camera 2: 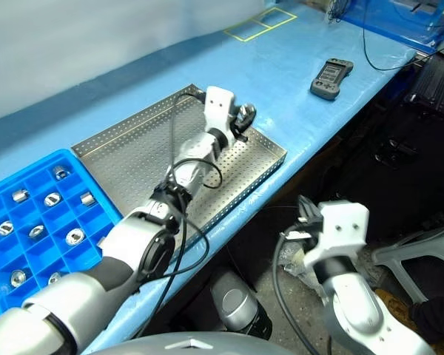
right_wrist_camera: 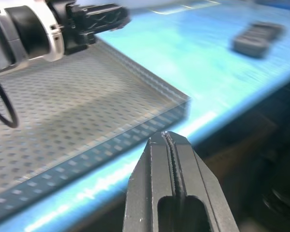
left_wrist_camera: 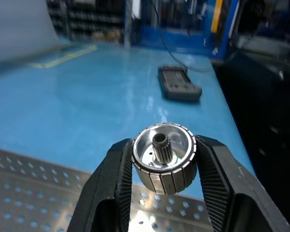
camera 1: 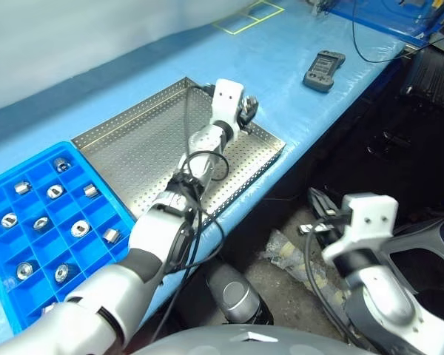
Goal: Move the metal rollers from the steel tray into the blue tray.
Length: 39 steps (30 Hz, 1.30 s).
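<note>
Clamped tight on one small shiny silver metal roller [left_wrist_camera: 164, 159], the left gripper [camera 1: 248, 111] sits over the far right corner of the big square perforated steel tray [camera 1: 133, 148]. In the left wrist view the roller is pinched between the two black ribbed fingers [left_wrist_camera: 111, 183], hole side facing the camera, with the tray's holed floor just below and the light blue tabletop [camera 1: 281, 66] stretching beyond.

Going left to right across the head views: the bright blue plastic tray with its grid of square compartments [camera 1: 0, 196] is at the left, edge to edge with the steel tray. It holds a bunch of the rollers already, with many cells empty, like the roller [camera 1: 60, 163] in a far cell and another roller [camera 1: 79, 229] in a middle one. Next is the steel tray, whose visible floor looks bare apart from the arm and its black cable reaching across it. Past the tray, well off to the right on the tabletop, lies a dark grey handheld remote-type device [camera 1: 324, 70], and there's a yellow taped rectangle [camera 1: 248, 16] further back.

Over on the right, the right gripper [right_wrist_camera: 173, 159] hangs off the table's front edge, above the floor, well apart from both trays. Its fingers are pressed flat together with nothing between them, pointing toward the steel tray's near right corner.
</note>
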Tool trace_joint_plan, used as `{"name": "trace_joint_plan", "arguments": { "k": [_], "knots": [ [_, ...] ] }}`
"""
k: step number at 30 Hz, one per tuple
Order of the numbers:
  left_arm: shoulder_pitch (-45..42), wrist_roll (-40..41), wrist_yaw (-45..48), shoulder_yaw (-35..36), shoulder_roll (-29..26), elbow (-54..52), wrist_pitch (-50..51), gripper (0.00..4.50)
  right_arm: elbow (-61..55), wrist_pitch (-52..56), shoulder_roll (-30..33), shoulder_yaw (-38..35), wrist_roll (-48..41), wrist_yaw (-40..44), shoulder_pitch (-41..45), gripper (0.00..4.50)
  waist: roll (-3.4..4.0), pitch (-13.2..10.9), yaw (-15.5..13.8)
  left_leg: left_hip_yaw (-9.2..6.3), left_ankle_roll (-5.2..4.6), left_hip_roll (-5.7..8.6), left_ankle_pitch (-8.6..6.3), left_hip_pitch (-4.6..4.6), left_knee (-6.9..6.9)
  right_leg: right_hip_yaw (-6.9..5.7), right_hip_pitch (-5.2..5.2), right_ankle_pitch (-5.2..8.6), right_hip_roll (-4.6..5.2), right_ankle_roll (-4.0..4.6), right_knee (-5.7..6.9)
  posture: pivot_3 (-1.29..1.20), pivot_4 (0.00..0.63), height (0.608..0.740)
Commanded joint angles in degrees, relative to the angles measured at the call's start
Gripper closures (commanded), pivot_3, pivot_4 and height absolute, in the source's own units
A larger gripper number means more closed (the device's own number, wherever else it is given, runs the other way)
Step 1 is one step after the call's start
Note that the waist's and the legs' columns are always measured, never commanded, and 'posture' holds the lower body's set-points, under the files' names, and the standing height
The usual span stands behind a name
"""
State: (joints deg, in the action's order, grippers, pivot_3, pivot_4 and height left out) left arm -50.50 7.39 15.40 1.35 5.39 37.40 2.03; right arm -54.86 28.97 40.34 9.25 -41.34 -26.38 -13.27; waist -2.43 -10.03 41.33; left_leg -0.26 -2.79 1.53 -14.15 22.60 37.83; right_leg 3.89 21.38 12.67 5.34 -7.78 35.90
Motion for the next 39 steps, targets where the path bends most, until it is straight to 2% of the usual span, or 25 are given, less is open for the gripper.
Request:
{"name": "trace_joint_plan", "arguments": {
  "k": [1, 5, 8, 10, 13, 15, 17, 21, 24, 25, 28, 33, 39],
  "knots": [
    [8.0, 0.0, 0.2, -0.7, -4.2, -20.6, 6.6, 2.83, 3.1, 5.4, -1.6, 0.6, -1.8, 6.3, 7.2, 4.50, 0.12, 0.0, -3.2, -0.01, 0.00, -0.01, 0.00, -0.09, -0.01, -0.01, 0.04, -0.02, -0.04, 0.04, 0.06, -0.39, 0.150, 0.740],
    [21.1, -0.3, 0.4, 0.5, -12.6, -43.4, 15.9, 2.83, 10.3, 10.3, -3.5, 3.2, -2.3, 16.7, 18.7, 4.50, 0.29, -0.1, -10.9, -0.04, -0.28, -0.04, 0.22, 0.08, 0.01, 0.05, 0.51, -0.29, -0.18, 0.39, 0.15, -0.18, 0.150, 0.740],
    [29.5, 0.9, 0.7, 2.3, -17.9, -56.4, 22.5, 2.83, 14.7, 12.3, -4.7, 6.7, -0.6, 24.7, 25.5, 4.50, 0.59, 0.0, -18.9, -0.11, -0.27, -0.04, 0.24, 0.33, 0.01, 0.05, 0.82, -0.53, -0.24, 0.81, 0.14, -0.08, 0.150, 0.740],
    [34.7, 1.7, 0.9, 3.9, -20.9, -63.9, 26.5, 2.83, 18.0, 12.6, -6.2, 9.0, 1.1, 29.3, 29.1, 4.50, 0.74, 0.0, -23.9, -0.17, -0.26, -0.02, 0.23, 0.85, -0.02, 0.03, 1.44, -0.63, -0.25, 0.99, 0.19, -0.02, 0.150, 0.740],
    [39.4, 2.4, 0.9, 5.5, -23.6, -70.2, 30.4, 2.83, 21.5, 12.8, -8.3, 10.7, 3.7, 33.9, 31.8, 4.50, 0.80, 0.1, -32.4, -0.29, 0.10, 0.10, 0.33, 1.85, 0.21, -0.17, 2.91, -0.58, -0.13, 1.16, 0.83, 0.02, 0.150, 0.740],
    [44.3, 2.7, 1.7, 7.3, -25.8, -74.9, 32.8, 2.83, 24.1, 12.5, -9.9, 12.4, 5.6, 36.9, 33.6, 4.50, 0.77, 0.1, -36.5, -0.40, 0.20, 0.14, 0.36, 2.38, 0.32, -0.43, 3.44, -0.56, -0.04, 1.20, 0.85, 0.08, 0.150, 0.740],
    [49.7, 3.4, 2.7, 9.3, -28.0, -79.1, 35.2, 2.83, 26.1, 12.2, -11.7, 13.5, 7.1, 39.6, 34.9, 4.50, 0.79, 0.1, -39.3, -0.36, 0.26, 0.20, 0.26, 2.45, 0.30, -0.60, 3.52, -0.56, 0.09, 1.25, 0.80, 0.10, 0.150, 0.740],
    [56.7, 6.2, 6.8, 10.8, -31.9, -83.5, 37.2, 2.83, 27.4, 12.1, -14.2, 13.9, 9.3, 42.9, 35.3, 4.50, 0.80, 0.1, -42.7, -0.60, 0.30, 0.29, 0.26, 2.31, 0.30, -1.10, 3.17, -0.55, 0.24, 1.43, 0.51, 0.14, 0.150, 0.740],
    [59.9, 9.3, 11.8, 11.3, -35.1, -84.3, 36.1, 2.83, 27.4, 12.4, -15.4, 13.9, 10.8, 44.9, 34.8, 4.50, 0.83, 0.1, -43.8, -0.81, 0.38, 0.17, 0.37, 2.14, 0.27, -1.51, 2.87, -0.77, 0.19, 1.86, 0.26, 0.15, 0.150, 0.740],
    [60.4, 10.2, 13.4, 11.3, -35.9, -84.0, 35.3, 2.83, 27.3, 12.3, -15.6, 13.9, 11.2, 45.6, 34.6, 4.50, 0.84, 0.1, -43.8, -0.83, 0.33, 0.10, 0.46, 2.09, 0.20, -1.64, 2.80, -0.72, 0.15, 2.23, 0.19, 0.15, 0.150, 0.740],
    [60.5, 11.6, 16.4, 10.6, -38.0, -82.5, 34.2, 2.83, 26.4, 12.0, -15.5, 13.8, 12.4, 47.7, 33.8, 4.50, 0.88, 0.1, -43.8, -0.97, 0.48, -0.07, 0.88, 1.96, 0.07, -1.89, 2.66, -0.88, -0.03, 2.52, 0.14, 0.15, 0.150, 0.740],
    [56.2, 13.6, 22.6, 7.5, -41.2, -76.8, 32.5, 2.83, 23.0, 12.0, -13.7, 12.2, 13.4, 50.6, 31.4, 4.50, 1.04, 0.0, -43.7, -1.27, 0.78, -0.21, 1.35, 1.58, 0.00, -2.41, 2.17, -1.07, -0.29, 2.83, 0.15, 0.11, 0.150, 0.740],
    [48.3, 15.5, 30.3, 2.2, -43.2, -68.5, 31.3, 2.83, 19.3, 13.6, -13.8, 8.2, 14.1, 48.5, 27.5, 4.50, 1.08, 0.1, -43.5, -1.39, 1.01, -0.71, 1.64, 1.58, 0.01, -2.64, 2.14, -1.17, -0.76, 2.97, 0.15, 0.06, 0.150, 0.740]
  ]
}}
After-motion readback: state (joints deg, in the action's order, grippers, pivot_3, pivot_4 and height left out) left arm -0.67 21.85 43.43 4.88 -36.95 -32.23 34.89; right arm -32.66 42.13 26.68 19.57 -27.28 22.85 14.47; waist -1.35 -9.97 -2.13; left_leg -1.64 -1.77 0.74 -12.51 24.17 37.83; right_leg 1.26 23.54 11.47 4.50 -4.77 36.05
